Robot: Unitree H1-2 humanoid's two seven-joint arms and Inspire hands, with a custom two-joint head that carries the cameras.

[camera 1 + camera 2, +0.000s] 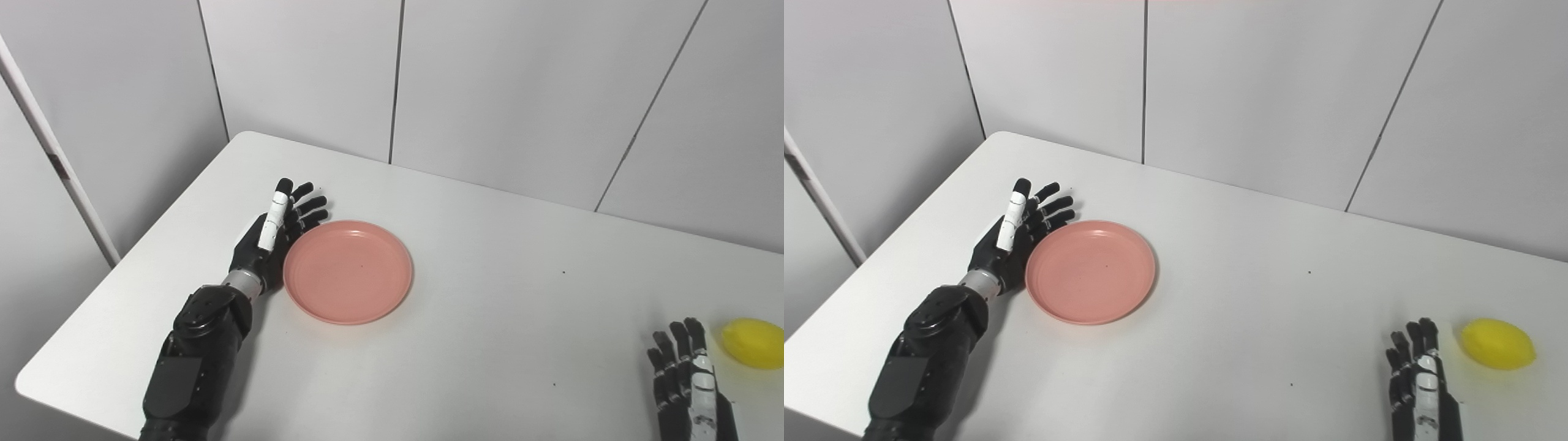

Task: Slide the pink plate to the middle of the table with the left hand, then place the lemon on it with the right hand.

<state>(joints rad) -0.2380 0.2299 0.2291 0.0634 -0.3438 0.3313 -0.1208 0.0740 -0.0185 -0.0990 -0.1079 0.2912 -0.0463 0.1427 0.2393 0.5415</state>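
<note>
My left hand (269, 236) stands edge-on w/ its fingers (306, 205) stretched out and spread, grasping nothing, palm side right against the left rim of the shallow round pink plastic plate (348, 271). Whether it's truly touching the rim or just beside it I can't tell from either view. The plate lies flat on the white tabletop (490, 245), left of centre, empty.

My right hand (1421, 386) waits low at the near right, fingers straight and apart, also holding nothing. The small smooth yellow lemon (1497, 343) lies just beside it to the right, apart from the fingers, near the tabletop's right edge.

Handling, as I judge it: plate looks light, stiff and thin-walled, and on this smooth top it should slide w/ little push. No need to grip; a flat push w/ the side of the hand on the raised rim should do. Push low and along the surface, since pressing down on the rim could tip the far side up (it's shallow, so prob. forgiving). A push off-centre may spin it rather than move it straight.

Lemon looks firm and glossy, approx. egg-shaped, so it could roll or squirt out of a loose pinch. Best taken across its short width, fingers on one flank, thumb opposite, then set down mid-plate so the rim keeps it in.
</note>
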